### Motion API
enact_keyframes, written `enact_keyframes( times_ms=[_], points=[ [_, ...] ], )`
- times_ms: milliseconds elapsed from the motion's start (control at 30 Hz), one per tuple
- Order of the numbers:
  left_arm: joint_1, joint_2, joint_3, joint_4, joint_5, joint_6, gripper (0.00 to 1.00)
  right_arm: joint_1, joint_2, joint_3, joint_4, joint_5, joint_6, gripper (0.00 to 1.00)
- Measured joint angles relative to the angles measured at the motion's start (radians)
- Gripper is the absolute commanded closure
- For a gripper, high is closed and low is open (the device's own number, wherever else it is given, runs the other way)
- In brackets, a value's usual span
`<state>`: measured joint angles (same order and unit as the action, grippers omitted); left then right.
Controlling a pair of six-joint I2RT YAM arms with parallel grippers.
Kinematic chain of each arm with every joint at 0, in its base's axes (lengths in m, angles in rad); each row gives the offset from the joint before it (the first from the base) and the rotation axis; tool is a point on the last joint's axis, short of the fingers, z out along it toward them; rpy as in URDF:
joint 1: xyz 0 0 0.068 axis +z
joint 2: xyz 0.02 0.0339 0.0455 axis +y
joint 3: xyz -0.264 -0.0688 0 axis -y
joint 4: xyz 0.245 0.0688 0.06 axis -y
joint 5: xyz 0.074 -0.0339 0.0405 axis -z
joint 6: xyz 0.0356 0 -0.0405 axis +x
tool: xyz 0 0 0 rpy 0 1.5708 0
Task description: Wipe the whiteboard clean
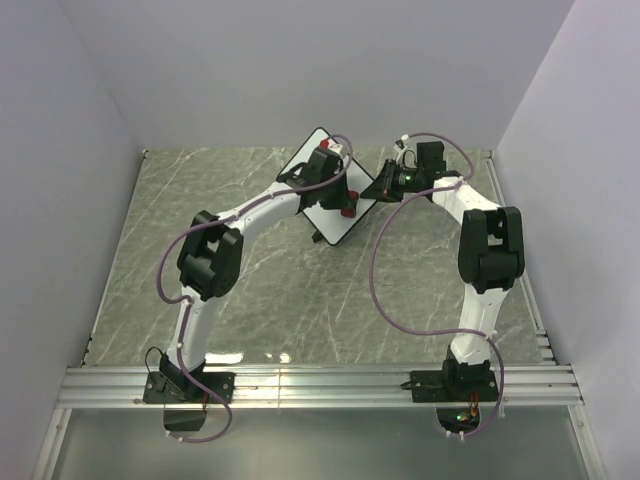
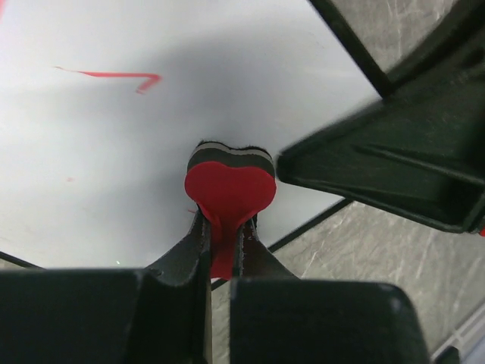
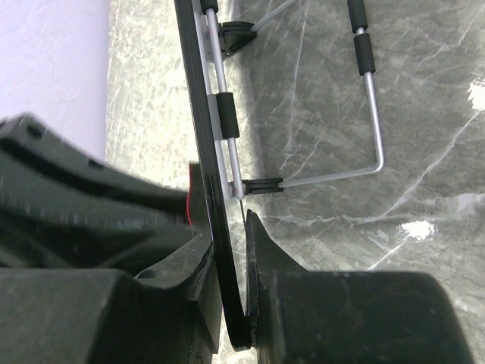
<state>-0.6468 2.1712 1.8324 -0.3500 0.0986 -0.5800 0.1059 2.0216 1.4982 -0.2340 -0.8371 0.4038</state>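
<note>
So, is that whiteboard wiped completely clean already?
No, the left wrist view shows a red stroke on the whiteboard, up-left of the eraser.

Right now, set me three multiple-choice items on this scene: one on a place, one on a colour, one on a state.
1. Where is the eraser?
A) against the whiteboard
B) flat on the table
C) in the right pincer

2. What colour is the mark on the board?
A) blue
B) red
C) green

3. What is the right pincer doing?
A) hanging open
B) gripping the whiteboard's edge
C) gripping the eraser

Answers: 1 A, the left pincer holds it to the white face. 2 B, the left wrist view shows a red stroke. 3 B, the black frame runs between its fingers.
</note>
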Motion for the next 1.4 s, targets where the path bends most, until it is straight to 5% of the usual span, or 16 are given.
enact_keyframes(
  times_ms=[133,400,567,833,1167,1400],
  points=[
    [0.063,0.024,0.032,-0.026,0.048,-0.007,1.00,0.004,-0.016,-0.021,0.014,0.009,0.007,1.00],
    [0.212,0.235,0.383,-0.142,0.046,-0.017,1.00,0.010,-0.027,-0.034,0.021,0.022,0.018,1.00],
    [0.264,0.279,0.425,-0.148,0.057,-0.024,1.00,0.016,-0.030,-0.033,0.018,0.023,0.021,1.00],
    [0.214,0.266,0.439,-0.167,0.071,0.143,1.00,0.017,-0.030,-0.031,0.003,0.016,0.021,1.00],
    [0.021,0.193,0.439,-0.246,0.170,0.269,1.00,0.018,-0.030,-0.031,-0.006,0.023,-0.010,1.00],
    [0.038,0.222,0.496,-0.291,0.166,0.248,1.00,0.016,-0.037,-0.047,0.008,0.026,-0.014,1.00]
  ],
)
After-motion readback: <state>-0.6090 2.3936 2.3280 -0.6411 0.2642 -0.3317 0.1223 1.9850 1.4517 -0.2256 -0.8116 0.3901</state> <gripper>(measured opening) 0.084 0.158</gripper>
